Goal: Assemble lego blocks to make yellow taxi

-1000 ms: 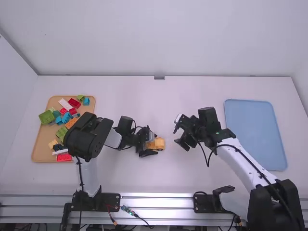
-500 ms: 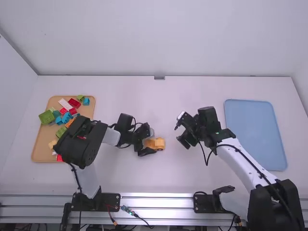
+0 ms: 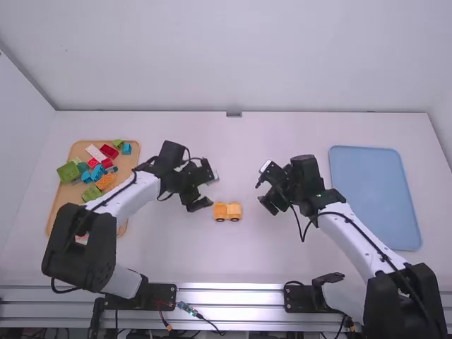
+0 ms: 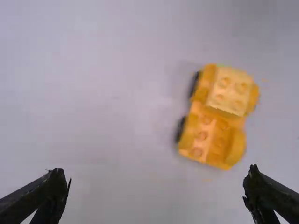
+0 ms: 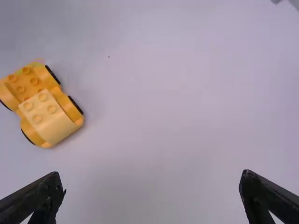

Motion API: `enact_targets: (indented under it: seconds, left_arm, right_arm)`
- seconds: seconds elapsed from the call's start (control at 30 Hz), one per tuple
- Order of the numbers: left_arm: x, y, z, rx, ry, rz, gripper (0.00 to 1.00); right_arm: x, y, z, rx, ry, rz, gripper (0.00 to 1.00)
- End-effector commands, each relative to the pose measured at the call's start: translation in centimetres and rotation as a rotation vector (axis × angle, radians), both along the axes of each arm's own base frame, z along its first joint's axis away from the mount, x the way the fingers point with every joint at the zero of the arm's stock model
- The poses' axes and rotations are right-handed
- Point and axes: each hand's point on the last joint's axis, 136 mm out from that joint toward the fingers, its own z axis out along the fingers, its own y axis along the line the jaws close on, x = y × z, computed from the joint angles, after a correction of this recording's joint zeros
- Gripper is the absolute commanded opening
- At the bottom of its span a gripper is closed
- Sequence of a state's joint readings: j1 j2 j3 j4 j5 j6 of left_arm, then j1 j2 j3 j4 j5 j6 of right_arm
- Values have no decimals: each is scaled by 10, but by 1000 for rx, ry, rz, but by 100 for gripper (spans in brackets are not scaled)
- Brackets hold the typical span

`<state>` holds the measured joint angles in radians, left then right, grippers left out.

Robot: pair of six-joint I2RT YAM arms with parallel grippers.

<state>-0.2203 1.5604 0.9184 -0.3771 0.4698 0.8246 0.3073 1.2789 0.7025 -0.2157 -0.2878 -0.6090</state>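
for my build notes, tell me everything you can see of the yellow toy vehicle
The vehicle is built of plastic-looking blocks: an orange-yellow base with round studs, raised fender-like sides and black wheels. A paler yellow studded block is fixed on top over one end, while the other end has bare studs. It stands upright on its wheels near the middle of the white table, between the two grippers, with neither gripper touching it.
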Motion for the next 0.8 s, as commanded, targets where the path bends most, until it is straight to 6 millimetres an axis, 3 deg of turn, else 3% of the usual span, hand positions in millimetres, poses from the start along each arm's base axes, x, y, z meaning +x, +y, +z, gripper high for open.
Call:
enact_targets:
  seconds: [0.0,0.07,0.1,0.13,0.17,0.2,0.27,0.3,0.33,0.37,0.5,0.57,0.63,0.77]
  left_arm:
    - [32,36,33,3,-49,236,99]
    - [54,69,53,-73,-24,489,99]
    - [70,115,64,-134,6,770,99]
    - [73,131,65,-150,15,854,99]
    - [76,164,69,-192,37,1033,99]
    - [77,180,70,-210,45,1109,99]
    - [72,239,74,-292,64,1381,99]
    - [70,252,75,-316,65,1447,99]
    - [62,286,76,-414,87,1651,99]
    - [55,303,75,-503,124,1791,99]
    - [25,331,65,-830,359,2157,99]
    - [16,334,62,-901,433,2229,99]
    - [-10,342,47,-886,514,2347,99]
    - [-23,349,37,-966,574,2448,99]
  right_arm:
    - [1,6,6,14,-22,12,99]
    - [4,9,9,17,-42,15,99]
    - [5,11,11,22,-55,21,99]
    - [6,12,12,23,-58,23,99]
    - [6,12,12,24,-61,23,99]
    - [7,12,13,25,-64,22,99]
    - [9,10,14,27,-68,14,99]
    - [9,9,14,27,-70,12,99]
    - [11,8,16,33,-76,5,99]
    - [13,7,17,41,-79,-6,99]
    - [17,8,21,51,-94,-14,99]
    - [17,9,21,53,-97,-11,99]
    - [19,8,23,55,-105,-14,99]
    - [18,9,22,55,-103,-11,99]
